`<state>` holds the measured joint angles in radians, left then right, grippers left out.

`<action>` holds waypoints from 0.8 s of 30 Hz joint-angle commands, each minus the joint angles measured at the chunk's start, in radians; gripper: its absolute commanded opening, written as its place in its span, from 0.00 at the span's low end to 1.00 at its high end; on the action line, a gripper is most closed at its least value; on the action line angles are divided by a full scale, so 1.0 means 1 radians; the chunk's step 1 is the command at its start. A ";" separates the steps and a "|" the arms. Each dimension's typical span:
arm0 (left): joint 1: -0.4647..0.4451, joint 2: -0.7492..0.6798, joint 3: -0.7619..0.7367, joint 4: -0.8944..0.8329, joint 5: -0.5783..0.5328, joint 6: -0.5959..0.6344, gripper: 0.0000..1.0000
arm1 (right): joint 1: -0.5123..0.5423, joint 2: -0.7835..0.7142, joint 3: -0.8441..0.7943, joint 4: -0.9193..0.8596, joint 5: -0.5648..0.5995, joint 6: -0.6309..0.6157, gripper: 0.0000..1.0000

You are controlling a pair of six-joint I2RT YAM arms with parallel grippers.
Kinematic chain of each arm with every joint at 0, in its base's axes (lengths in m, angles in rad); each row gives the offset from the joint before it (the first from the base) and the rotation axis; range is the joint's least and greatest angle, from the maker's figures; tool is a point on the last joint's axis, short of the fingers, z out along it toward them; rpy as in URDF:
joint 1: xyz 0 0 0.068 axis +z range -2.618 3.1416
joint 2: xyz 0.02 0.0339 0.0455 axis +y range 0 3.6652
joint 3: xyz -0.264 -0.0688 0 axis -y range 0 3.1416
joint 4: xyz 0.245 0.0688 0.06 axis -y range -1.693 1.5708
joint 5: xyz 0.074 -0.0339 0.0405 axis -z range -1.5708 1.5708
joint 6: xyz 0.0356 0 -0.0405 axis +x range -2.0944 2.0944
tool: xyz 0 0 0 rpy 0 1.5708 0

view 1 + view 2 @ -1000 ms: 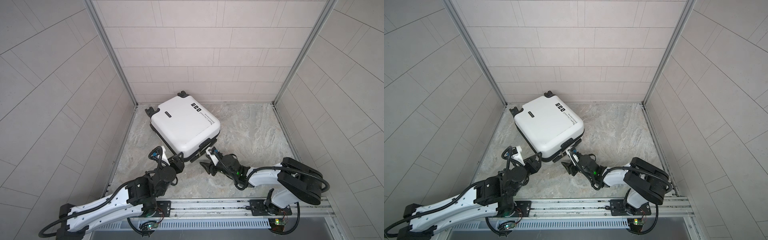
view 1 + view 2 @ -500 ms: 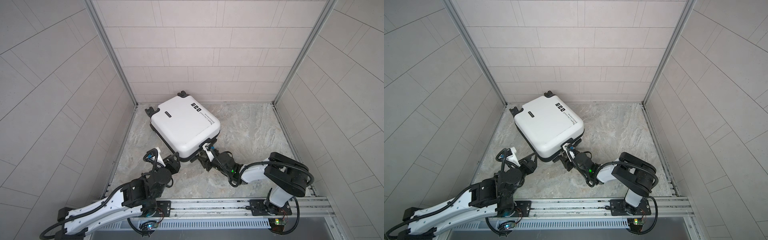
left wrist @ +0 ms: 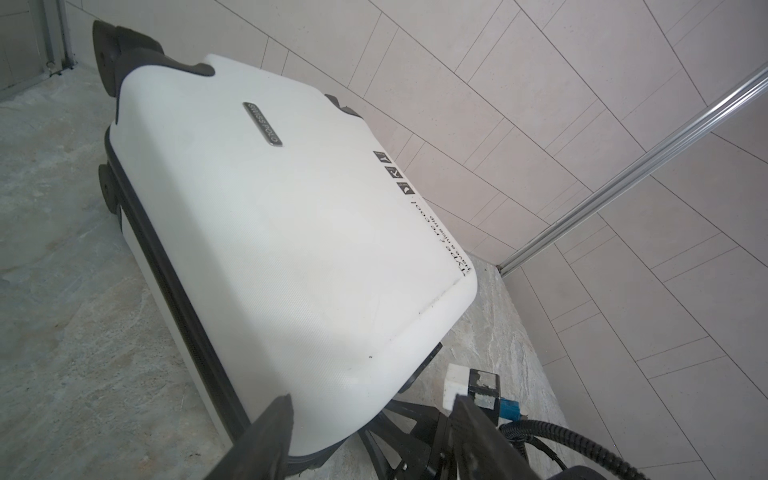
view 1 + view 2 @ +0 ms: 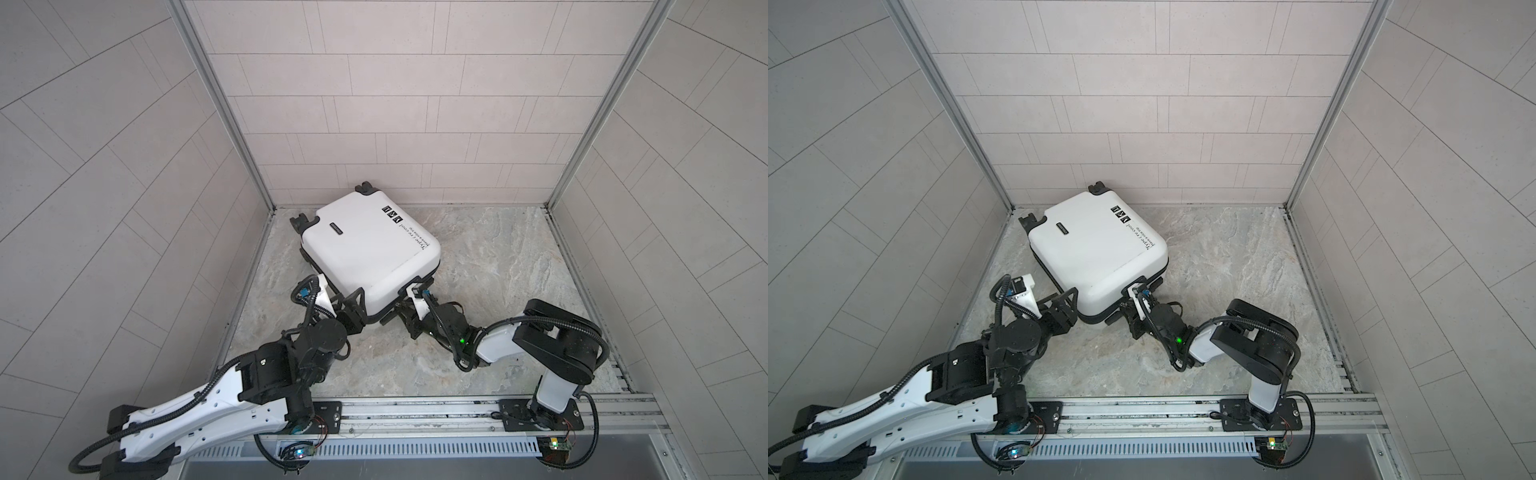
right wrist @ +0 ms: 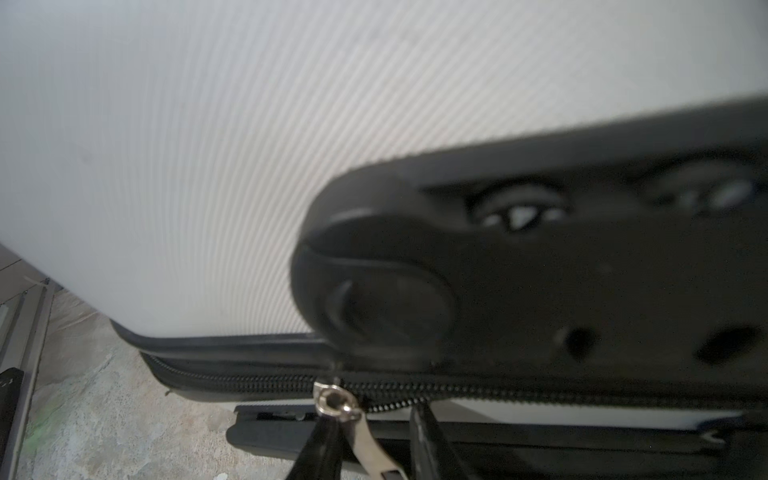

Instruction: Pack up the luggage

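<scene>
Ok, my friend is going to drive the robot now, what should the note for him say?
Left gripper: open, astride the near corner of the white suitcase.
Right gripper: jaws narrow around the metal zip pull; a firm pinch is not clear.
Suitcase: flat on the stone floor near the back-left corner, lid down.
Done: lid closed.
Left: probably grip the pull and run the zip round; how far it is zipped is unclear.
</scene>
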<state>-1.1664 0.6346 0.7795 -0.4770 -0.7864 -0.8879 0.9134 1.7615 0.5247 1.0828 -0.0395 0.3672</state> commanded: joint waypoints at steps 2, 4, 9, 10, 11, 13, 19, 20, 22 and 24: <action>0.004 0.044 0.103 -0.035 -0.027 0.115 0.73 | -0.004 0.020 0.022 0.054 -0.002 0.032 0.24; 0.022 0.089 0.168 -0.077 -0.019 0.156 0.80 | -0.004 0.020 0.019 0.060 0.000 0.035 0.21; 0.200 0.281 0.380 -0.245 0.202 0.262 0.93 | -0.004 0.008 0.023 0.041 -0.012 0.039 0.07; 0.262 0.335 0.435 -0.293 0.285 0.267 0.93 | -0.004 0.006 0.022 0.036 -0.014 0.042 0.04; 0.320 0.382 0.482 -0.328 0.349 0.281 0.93 | -0.004 0.006 0.021 0.037 -0.014 0.044 0.02; 0.415 0.500 0.585 -0.388 0.455 0.329 0.93 | -0.004 0.007 0.018 0.036 -0.017 0.050 0.00; 0.501 0.872 0.960 -0.548 0.485 0.493 0.93 | -0.004 0.029 0.031 0.035 -0.023 0.080 0.00; 0.506 0.930 1.020 -0.567 0.481 0.509 0.96 | -0.004 0.033 0.032 0.037 -0.022 0.085 0.00; 0.517 1.052 1.146 -0.596 0.480 0.542 0.97 | -0.003 0.039 0.032 0.043 -0.020 0.096 0.00; 0.518 1.160 1.251 -0.604 0.485 0.571 0.98 | -0.002 0.042 0.030 0.049 -0.020 0.101 0.00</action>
<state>-0.6563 1.7096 1.9255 -0.9802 -0.3187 -0.4049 0.9169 1.7805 0.5301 1.1049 -0.0780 0.4397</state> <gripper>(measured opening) 0.977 0.050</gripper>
